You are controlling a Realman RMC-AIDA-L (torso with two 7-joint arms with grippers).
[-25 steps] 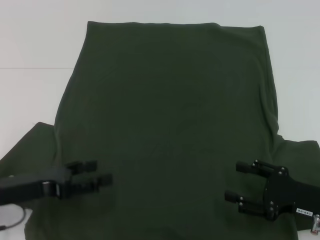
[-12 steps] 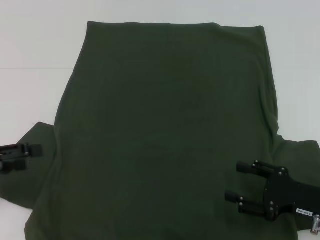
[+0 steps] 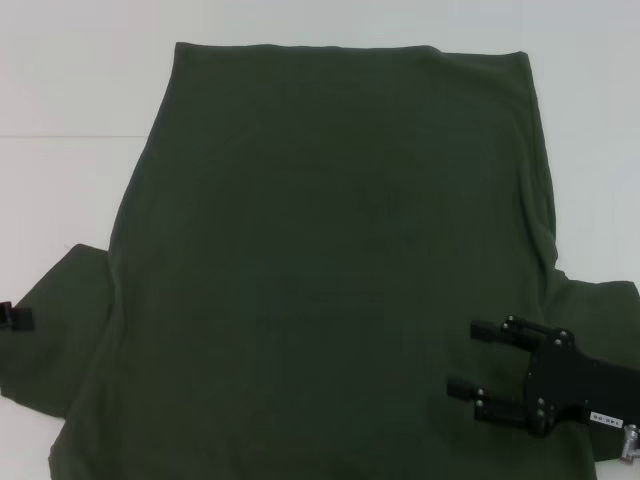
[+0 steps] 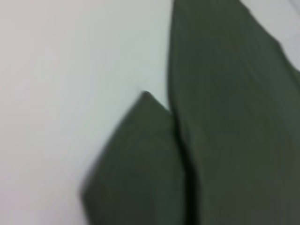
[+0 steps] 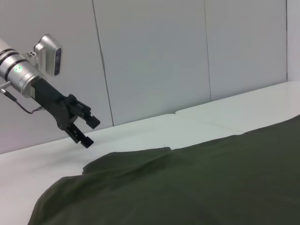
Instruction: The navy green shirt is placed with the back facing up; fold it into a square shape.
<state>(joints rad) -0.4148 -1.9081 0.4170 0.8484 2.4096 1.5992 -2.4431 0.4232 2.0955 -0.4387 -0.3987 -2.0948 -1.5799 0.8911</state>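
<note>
The navy green shirt (image 3: 330,250) lies spread flat on the white table, plain side up, with its hem at the far end and a sleeve out to each side. My left gripper (image 5: 88,131) hangs open in the air just beyond the left sleeve (image 3: 55,320); in the head view only its tip (image 3: 16,317) shows at the left edge. My right gripper (image 3: 467,360) is open over the shirt's near right part, beside the right sleeve (image 3: 595,310), holding nothing. The left wrist view shows the left sleeve (image 4: 136,168) and shirt body (image 4: 234,117).
The white table (image 3: 60,80) shows bare around the shirt on the left, far and right sides, with a seam line across it. A grey panelled wall (image 5: 154,56) stands behind the table's left side.
My left gripper has pulled back to the left, off the shirt's near left part and almost out of the head view. The right gripper and the shirt have stayed still.
</note>
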